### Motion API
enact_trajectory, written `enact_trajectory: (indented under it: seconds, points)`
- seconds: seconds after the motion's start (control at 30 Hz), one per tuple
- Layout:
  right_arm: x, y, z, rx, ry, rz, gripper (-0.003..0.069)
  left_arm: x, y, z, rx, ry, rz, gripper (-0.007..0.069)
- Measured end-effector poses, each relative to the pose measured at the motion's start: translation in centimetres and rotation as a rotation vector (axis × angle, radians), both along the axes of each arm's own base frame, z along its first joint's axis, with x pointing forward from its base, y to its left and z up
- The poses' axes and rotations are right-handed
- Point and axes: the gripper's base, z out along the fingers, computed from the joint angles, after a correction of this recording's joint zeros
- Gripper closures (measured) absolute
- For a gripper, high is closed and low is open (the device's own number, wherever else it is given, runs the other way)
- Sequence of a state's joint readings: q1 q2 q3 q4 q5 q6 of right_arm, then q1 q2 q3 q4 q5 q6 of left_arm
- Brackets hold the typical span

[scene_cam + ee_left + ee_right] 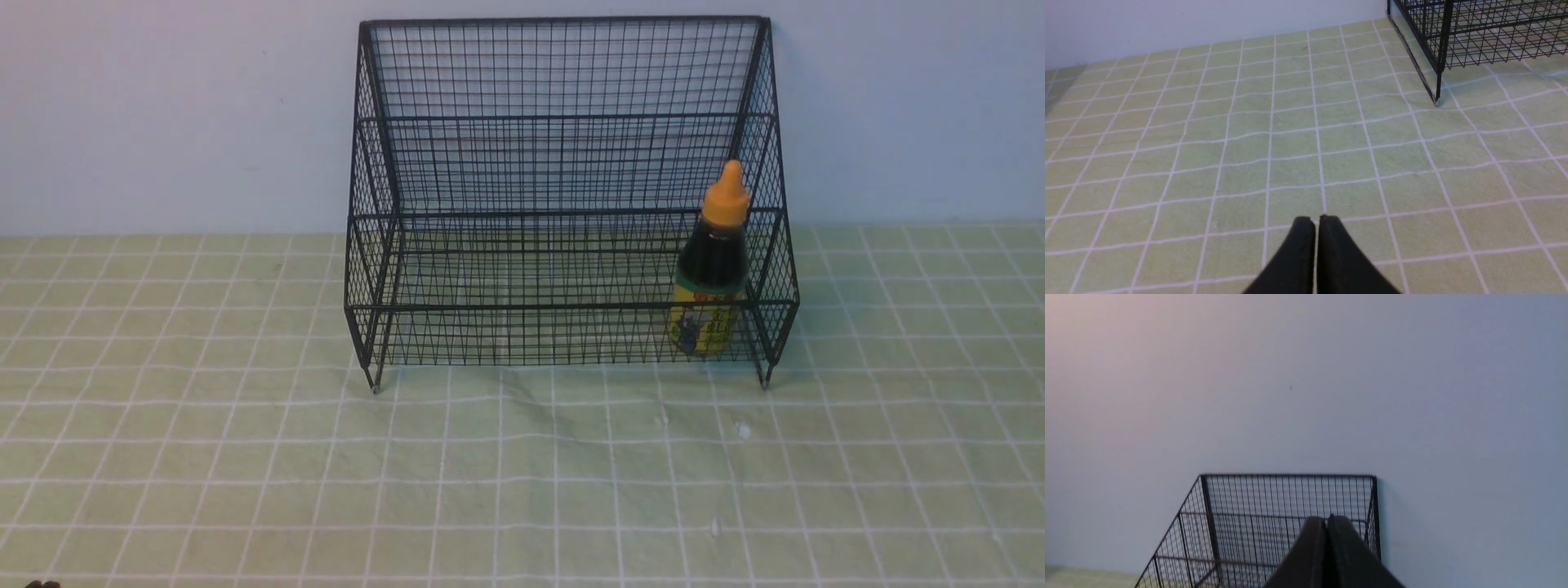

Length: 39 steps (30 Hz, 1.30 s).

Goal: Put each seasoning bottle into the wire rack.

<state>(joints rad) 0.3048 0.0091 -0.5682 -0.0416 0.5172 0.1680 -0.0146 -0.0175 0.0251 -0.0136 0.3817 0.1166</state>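
A: Now, entry one, the largest?
B: Bench (pixel 245 457). It is covered in pale green cloth with a white grid and runs back to a plain pale wall (pixel 163 106).
A: Entry two?
B: Wire rack (pixel 563 163). Black mesh, two tiers, tall back panel against the wall, sloped sides. It stands on short feet at the rear middle of the bench.
A: Entry three?
B: Seasoning bottle (pixel 712 269), one. Dark liquid, orange pointed cap, yellow label under a green band. It stands upright on the lower tier at the rack's right end, behind the front mesh, and its cap rises above the front rail.
A: And the hands?
B: Left hand (pixel 1316 222): black fingers brought together with only a thin slit between them, empty, over bare cloth, well apart from the rack's front left foot. Right hand (pixel 1327 520): fingers pressed together, empty, raised, pointed at the wall with the rack's top edge just beyond.
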Motion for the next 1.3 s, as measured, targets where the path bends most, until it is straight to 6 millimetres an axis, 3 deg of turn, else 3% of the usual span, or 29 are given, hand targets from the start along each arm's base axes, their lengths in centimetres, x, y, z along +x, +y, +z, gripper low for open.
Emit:
enact_trajectory:
  seconds: [0.33,0.7,0.87,0.97,1.1,1.3]
  points:
    - [1.5,0.9,-3.2,0.081,0.062,0.064,0.0672,0.0,0.0,0.0,0.000,0.000,0.000,0.0631]
    - [2.2,0.8,-4.4,-0.130,0.041,-0.032,0.0672,0.0,0.0,0.0,0.000,0.000,0.000,0.0631]
    - [3.9,0.7,-8.1,-0.165,0.161,-0.162,0.0672,0.0,0.0,0.0,0.000,0.000,0.000,0.0631]
    - [5.2,0.5,-12.7,-0.187,0.313,-0.254,0.0672,0.0,0.0,0.0,0.000,0.000,0.000,0.0631]
    - [5.8,0.3,-17.2,-0.205,0.456,-0.274,0.0672,0.0,0.0,0.0,0.000,0.000,0.000,0.0631]
    - [5.9,0.3,-17.1,-0.199,0.414,-0.275,0.0672,0.0,0.0,0.0,0.000,-0.001,0.000,0.0631]
